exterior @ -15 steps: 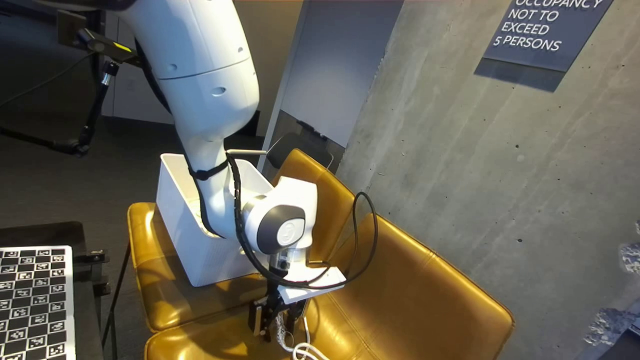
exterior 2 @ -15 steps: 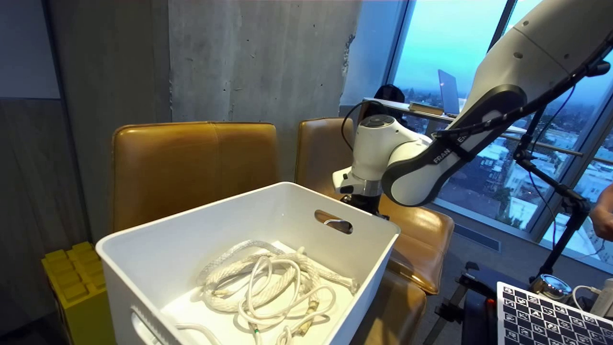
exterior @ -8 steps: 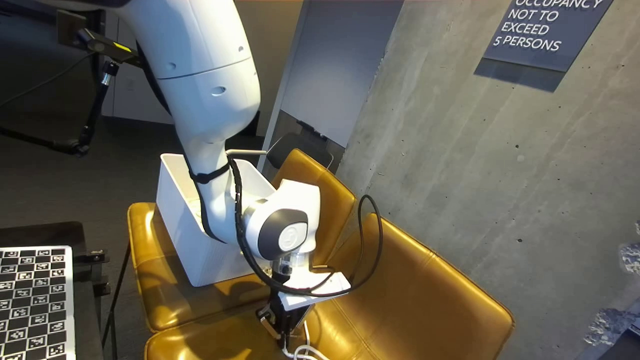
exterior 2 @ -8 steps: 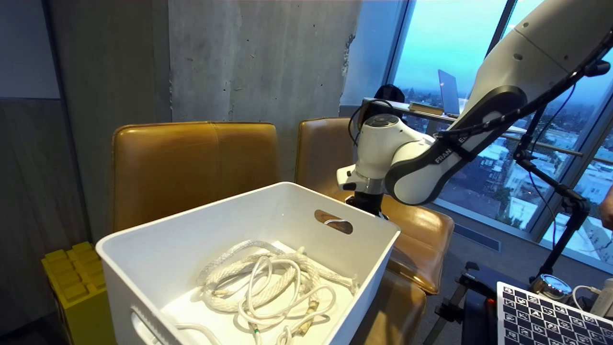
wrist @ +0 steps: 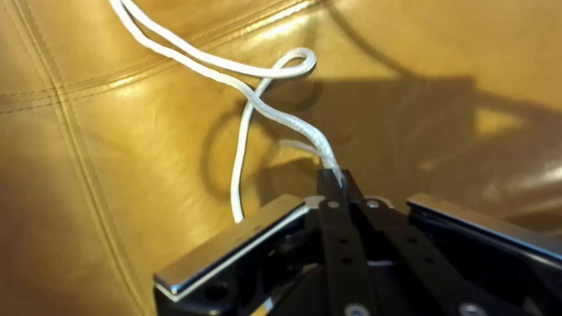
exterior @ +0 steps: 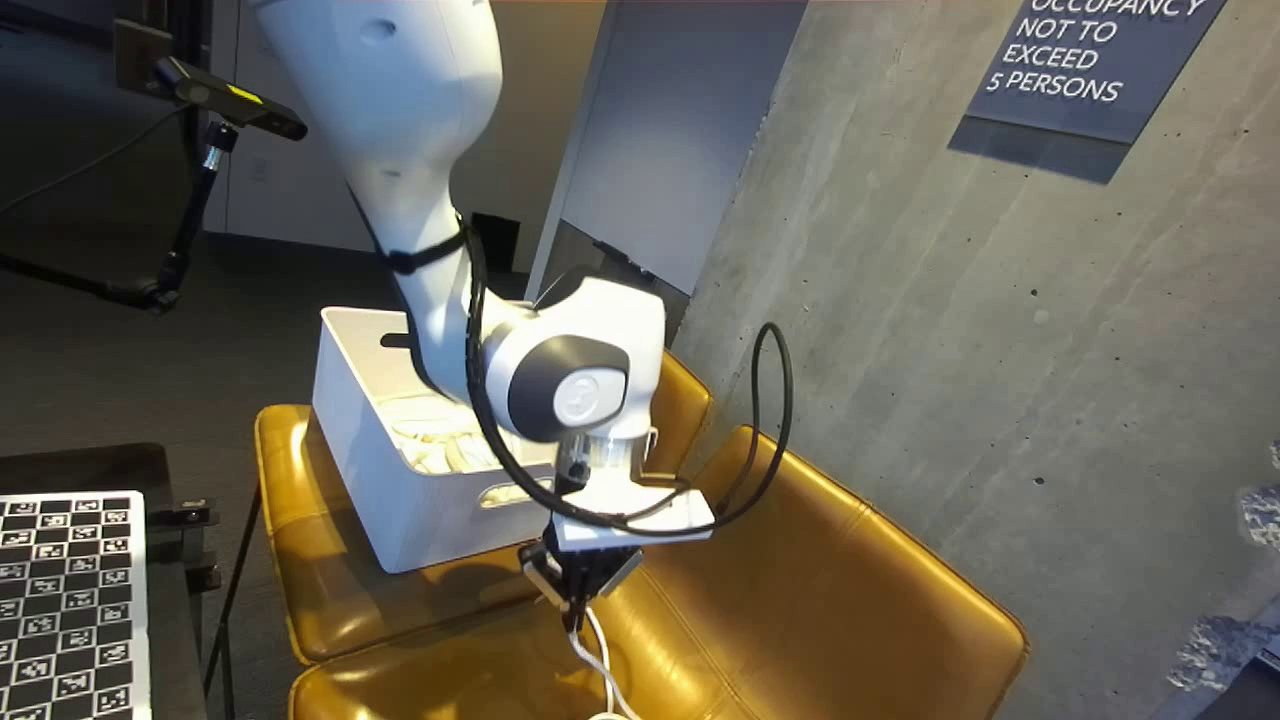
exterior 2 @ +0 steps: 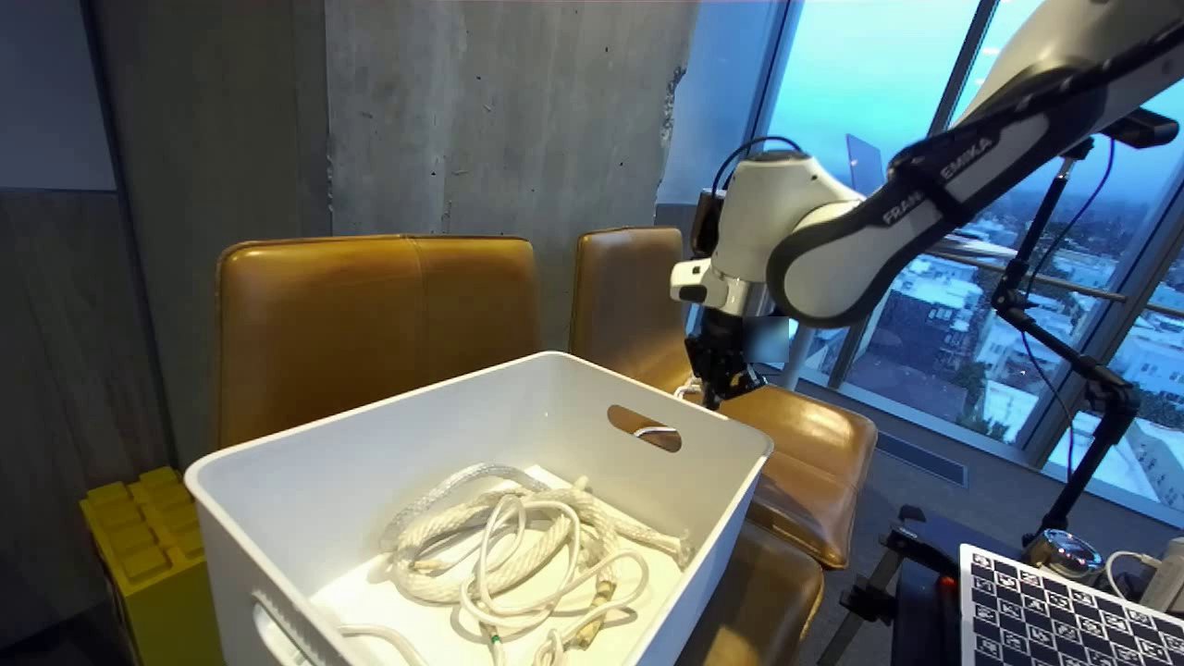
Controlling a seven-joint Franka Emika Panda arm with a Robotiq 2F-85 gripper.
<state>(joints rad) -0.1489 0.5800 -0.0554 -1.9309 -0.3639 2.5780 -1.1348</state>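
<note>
My gripper (wrist: 339,177) is shut on the end of a white braided rope (wrist: 303,127), pinched between the fingertips. From there the rope runs away over the tan leather seat, crosses itself and makes a small loop. In an exterior view the gripper (exterior: 574,620) points down above the seat, the rope (exterior: 606,675) hanging below its tips. Just beside it stands a white box (exterior: 350,440). Coiled pale ropes (exterior 2: 444,527) lie inside that box (exterior 2: 444,425) in an exterior view, where the gripper (exterior 2: 710,400) is partly behind the far rim.
Tan leather chairs (exterior: 850,580) stand against a concrete wall (exterior: 950,330). A checkered board (exterior: 70,610) lies on a dark stand beside them. A yellow block (exterior 2: 148,536) is near the box, and a camera on a jointed stand (exterior 2: 1064,361) rises by the window.
The jaws have come together on the rope. Since then the arm has risen, drawing the rope's end upward off the seat. The box and its coils have stayed put.
</note>
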